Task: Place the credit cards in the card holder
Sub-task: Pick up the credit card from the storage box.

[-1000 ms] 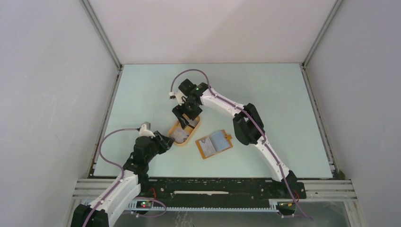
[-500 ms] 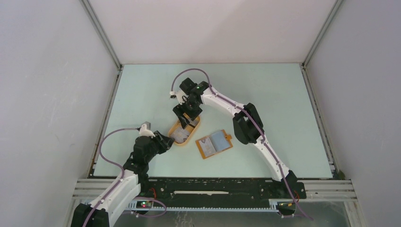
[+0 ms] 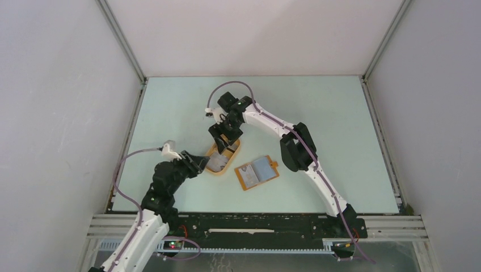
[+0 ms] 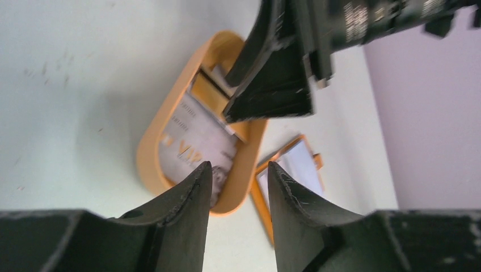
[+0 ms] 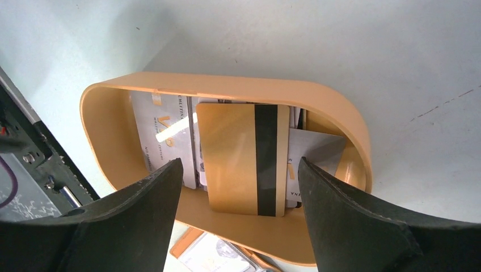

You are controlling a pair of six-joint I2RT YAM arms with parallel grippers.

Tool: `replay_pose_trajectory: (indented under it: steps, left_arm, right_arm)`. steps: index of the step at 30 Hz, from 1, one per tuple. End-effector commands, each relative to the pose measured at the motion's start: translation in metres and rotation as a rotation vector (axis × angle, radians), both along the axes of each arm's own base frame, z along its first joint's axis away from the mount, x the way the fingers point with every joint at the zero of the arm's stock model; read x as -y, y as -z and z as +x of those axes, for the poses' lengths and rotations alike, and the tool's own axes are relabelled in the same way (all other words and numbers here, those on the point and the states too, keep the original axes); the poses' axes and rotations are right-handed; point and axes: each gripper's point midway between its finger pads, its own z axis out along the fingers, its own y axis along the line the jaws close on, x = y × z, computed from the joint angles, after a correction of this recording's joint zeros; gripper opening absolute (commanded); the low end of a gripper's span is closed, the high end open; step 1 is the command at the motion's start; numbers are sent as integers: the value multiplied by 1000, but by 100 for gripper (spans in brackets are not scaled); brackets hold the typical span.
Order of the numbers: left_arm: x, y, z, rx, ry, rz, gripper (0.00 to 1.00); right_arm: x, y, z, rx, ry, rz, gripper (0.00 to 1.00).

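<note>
The credit cards (image 5: pixel 161 136) lie in a loose pile inside an oval orange tray (image 3: pixel 230 161), pale ones under a gold card with a black stripe (image 5: pixel 238 158). The card holder (image 3: pixel 257 173) lies open and flat just right of the tray, its blue-grey inside up. My right gripper (image 5: pixel 239 161) hangs open over the tray, its fingers either side of the gold card and holding nothing. My left gripper (image 4: pixel 238 167) is open and empty at the tray's near left end, well above the table. In the left wrist view the pale cards (image 4: pixel 195 147) show beyond its tips.
The tray's raised rim (image 5: pixel 227 85) surrounds the cards. The right arm's fingers (image 4: pixel 272 73) hang over the tray in the left wrist view. White walls and metal frame rails (image 3: pixel 127 130) border the pale green table (image 3: pixel 317 113).
My left arm has raised its gripper, with its jaws a little wider. My right gripper has stayed above the tray.
</note>
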Motion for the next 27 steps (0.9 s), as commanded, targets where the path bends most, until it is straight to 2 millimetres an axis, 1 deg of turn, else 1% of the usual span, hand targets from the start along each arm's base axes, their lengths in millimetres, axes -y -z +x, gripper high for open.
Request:
replay_pose_trajectory:
  steps: [1, 5, 8, 14, 22, 27]
  left_arm:
    - [12, -52, 8, 101, 37, -83, 47]
    - [17, -61, 13, 110, 49, -118, 50]
    - [21, -59, 18, 87, 44, -161, 56]
    - [29, -42, 28, 12, 38, -226, 59]
    - [32, -24, 40, -56, 6, -220, 59]
    - [36, -13, 45, -109, -25, -214, 59]
  right_arm:
    - [9, 27, -11, -72, 5, -69, 83]
    - [9, 27, -12, -73, 7, -68, 81]
    - [8, 26, -11, -72, 9, -63, 80]
    - [10, 28, -9, -94, 25, -57, 77]
    - [13, 28, -5, -123, 43, -39, 76]
    - [16, 31, -4, -151, 56, -30, 73]
